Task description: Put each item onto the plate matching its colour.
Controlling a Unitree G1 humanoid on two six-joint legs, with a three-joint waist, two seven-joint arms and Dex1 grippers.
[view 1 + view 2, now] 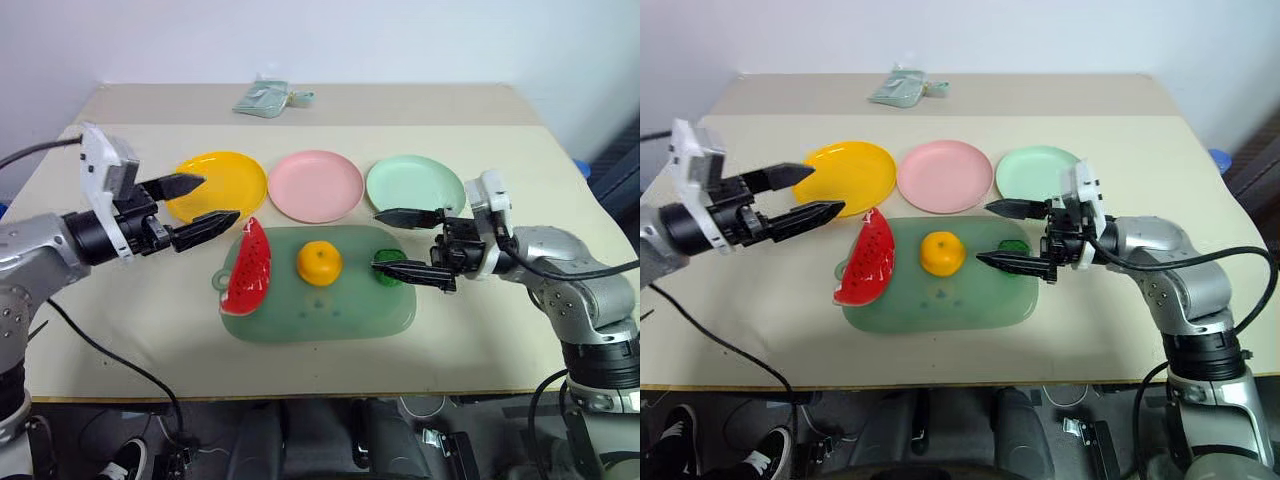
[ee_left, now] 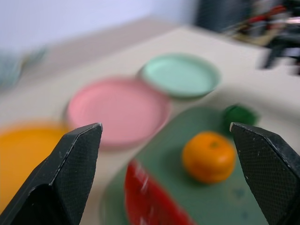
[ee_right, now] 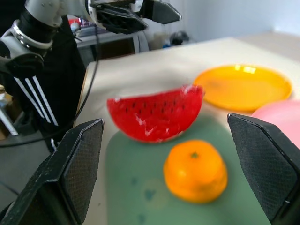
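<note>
- Left eye view: my right gripper [image 1: 408, 246], fingers wide and empty, half hides the dark-green vegetable [image 1: 389, 277] on the mat [image 1: 300, 318].
- Tangerine [image 1: 319, 262] and watermelon slice [image 1: 247, 267] lie there too.
- My left gripper [image 1: 203, 206], spread and empty, hovers by the yellow plate [image 1: 228, 170]; pink plate [image 1: 316, 185] and mint plate [image 1: 412, 182] sit bare.

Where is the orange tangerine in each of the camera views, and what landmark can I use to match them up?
Left eye view: tangerine at the middle of the cutting mat.
Right eye view: same spot on the mat, just left of the picture's centre.
Left wrist view: lower right of centre, between the two black fingers.
Right wrist view: low in the middle, in front of the watermelon slice.
Shared landmark: the watermelon slice lies next to the tangerine in every view.
</note>
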